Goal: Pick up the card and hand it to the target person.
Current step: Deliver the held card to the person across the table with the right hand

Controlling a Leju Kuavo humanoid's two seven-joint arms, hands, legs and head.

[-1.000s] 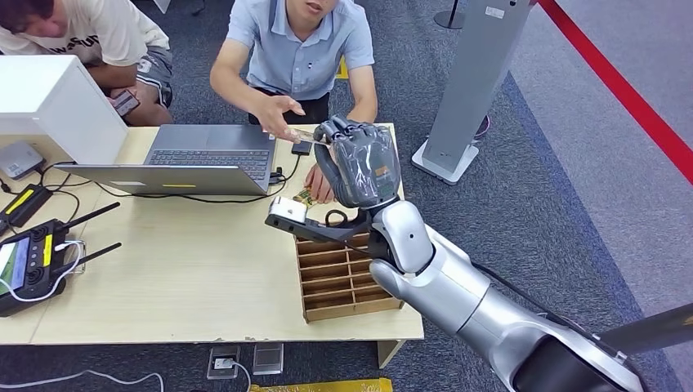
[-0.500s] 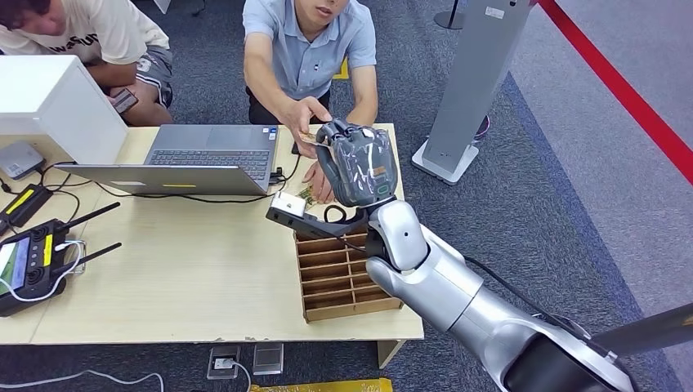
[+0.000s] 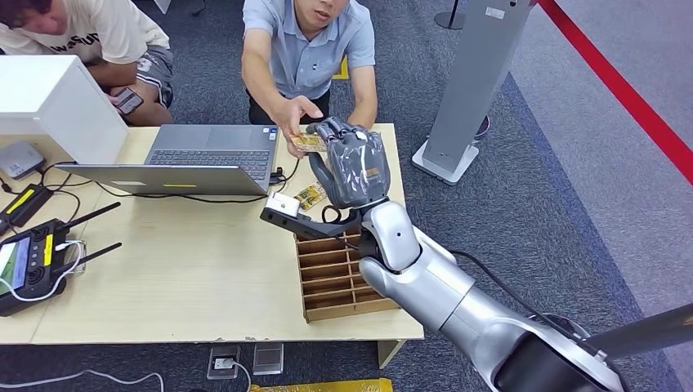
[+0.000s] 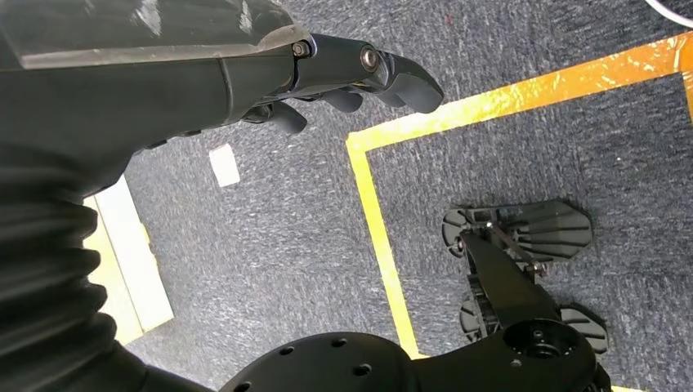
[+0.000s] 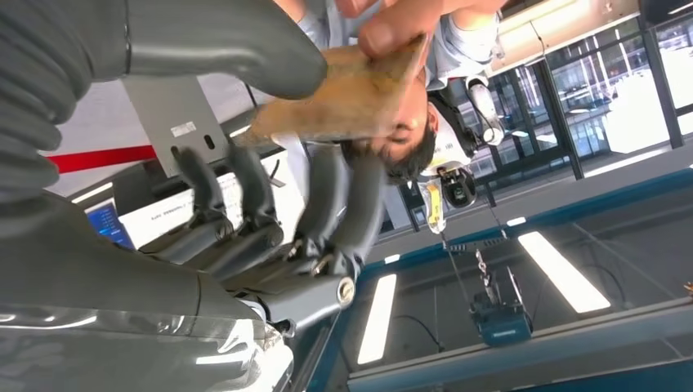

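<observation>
Head view: right hand (image 3: 353,163) raised over the far edge of the bench (image 3: 188,278), near its far right corner. The card (image 3: 309,141) sits at the tips of its fingers (image 3: 333,129), and the seated person's hand (image 3: 296,114) has hold of the card's other end. Only the person grips it now, so the handover is judged all but done. A second card (image 3: 311,196) lies on the bench just behind the wooden slotted tray (image 3: 339,282) at the near right corner. Laptop (image 3: 196,155) open along the far edge; handheld controller (image 3: 33,261) at the left edge.

Left wrist view: left hand (image 4: 245,73) hangs over carpet, fingers loosely curled, apart, holding nothing.

Right wrist view: card (image 5: 343,94) loose between opened thumb and fingers (image 5: 245,196); the person's fingertips pinch its free edge.

Handling judgement: thin, light, fairly stiff, probably smooth-faced and prone to slip. Best pinched flat across one end, leaving the other end free for the receiver.

Writing: card print is yellowish and patterned, not legible. No brand readable on laptop or tray.
</observation>
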